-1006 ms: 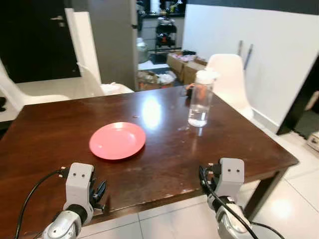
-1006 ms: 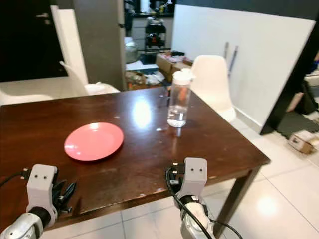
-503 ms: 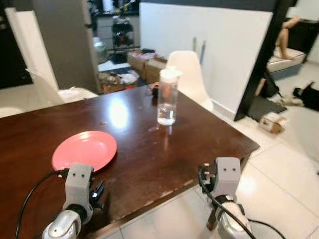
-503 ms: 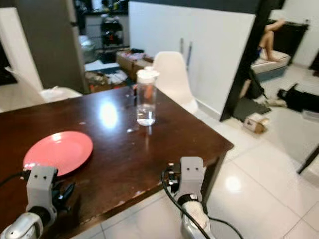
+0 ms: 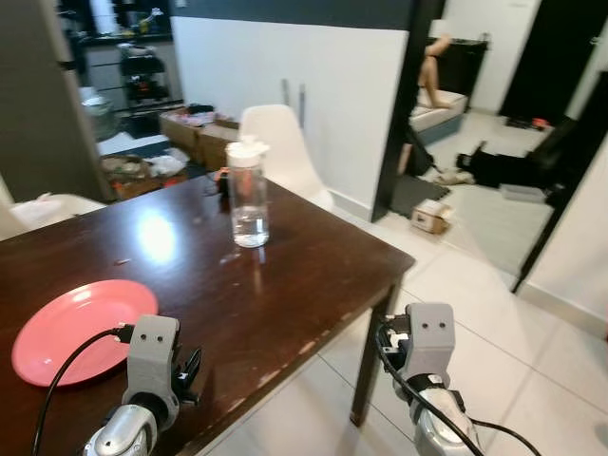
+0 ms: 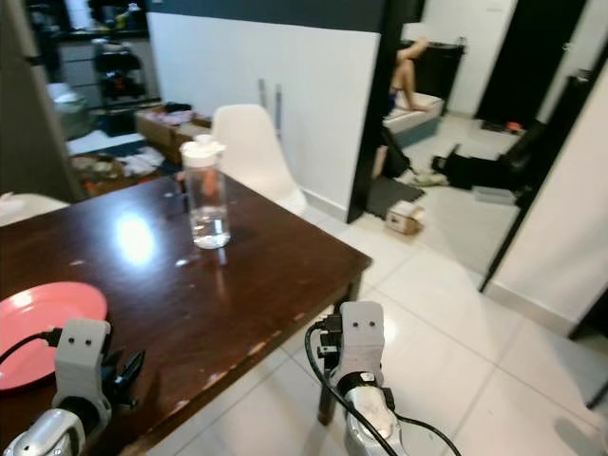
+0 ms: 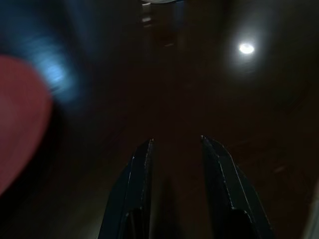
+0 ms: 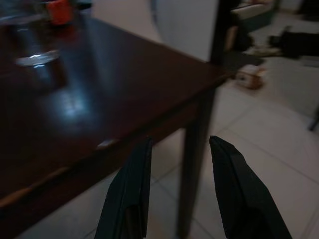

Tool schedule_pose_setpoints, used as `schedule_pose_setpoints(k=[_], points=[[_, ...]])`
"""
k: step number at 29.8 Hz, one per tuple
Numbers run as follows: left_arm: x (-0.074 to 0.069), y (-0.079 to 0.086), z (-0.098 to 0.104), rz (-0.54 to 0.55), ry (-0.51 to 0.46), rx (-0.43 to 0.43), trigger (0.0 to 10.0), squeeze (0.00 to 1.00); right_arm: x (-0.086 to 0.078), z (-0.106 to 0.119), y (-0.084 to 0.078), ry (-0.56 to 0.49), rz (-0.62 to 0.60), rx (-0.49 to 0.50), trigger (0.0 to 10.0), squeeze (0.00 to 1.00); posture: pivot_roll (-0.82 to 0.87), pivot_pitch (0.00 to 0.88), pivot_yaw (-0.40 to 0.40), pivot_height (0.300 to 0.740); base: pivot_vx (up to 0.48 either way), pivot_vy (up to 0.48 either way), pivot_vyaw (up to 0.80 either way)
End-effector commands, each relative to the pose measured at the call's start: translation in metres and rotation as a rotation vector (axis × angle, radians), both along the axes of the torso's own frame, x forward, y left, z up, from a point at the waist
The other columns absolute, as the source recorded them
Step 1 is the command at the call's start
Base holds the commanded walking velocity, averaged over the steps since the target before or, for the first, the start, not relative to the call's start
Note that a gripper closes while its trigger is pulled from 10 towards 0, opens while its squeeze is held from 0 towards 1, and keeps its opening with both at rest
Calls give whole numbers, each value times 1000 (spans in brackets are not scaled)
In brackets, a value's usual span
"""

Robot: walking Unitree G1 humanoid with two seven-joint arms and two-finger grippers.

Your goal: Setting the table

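Tableware is sitting sparse on the dark wooden worktop [image 5: 285, 275]: we are seeing one pink plate [image 5: 71, 328] near our left side and a clear water bottle [image 5: 248, 193] with a white cap standing upright farther back, well apart from it. We are judging the setting barely begun, with cutlery and other pieces yet to come. Our left gripper [image 7: 175, 186] is hovering released over the worktop beside the plate; our right gripper [image 8: 182, 194] is hanging released off the worktop's corner, above the tiled floor [image 5: 475, 313]. Open floor is lying to the right; a white chair [image 5: 280, 152] is crowding the far edge.
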State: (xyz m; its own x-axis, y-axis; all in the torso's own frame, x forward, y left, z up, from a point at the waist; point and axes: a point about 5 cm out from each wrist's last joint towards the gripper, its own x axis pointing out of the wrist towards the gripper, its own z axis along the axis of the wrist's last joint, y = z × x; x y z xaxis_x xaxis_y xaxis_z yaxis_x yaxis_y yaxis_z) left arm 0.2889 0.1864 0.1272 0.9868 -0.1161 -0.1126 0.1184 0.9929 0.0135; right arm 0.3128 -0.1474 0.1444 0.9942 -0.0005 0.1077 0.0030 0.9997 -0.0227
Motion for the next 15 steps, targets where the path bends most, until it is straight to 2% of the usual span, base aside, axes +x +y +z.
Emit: schedule_pose_setpoints(k=[1,15], points=[[-1,1,-4,0,15,8,10000,0,-1,-3,-1,10,-5,3,10000,0,21,69,78,740,0,0,-781],[-1,-1,-6,-3,16,1,10000,0,-2,-3,-1,14,-2,3,10000,0,19,76,77,740,0,0,-781]])
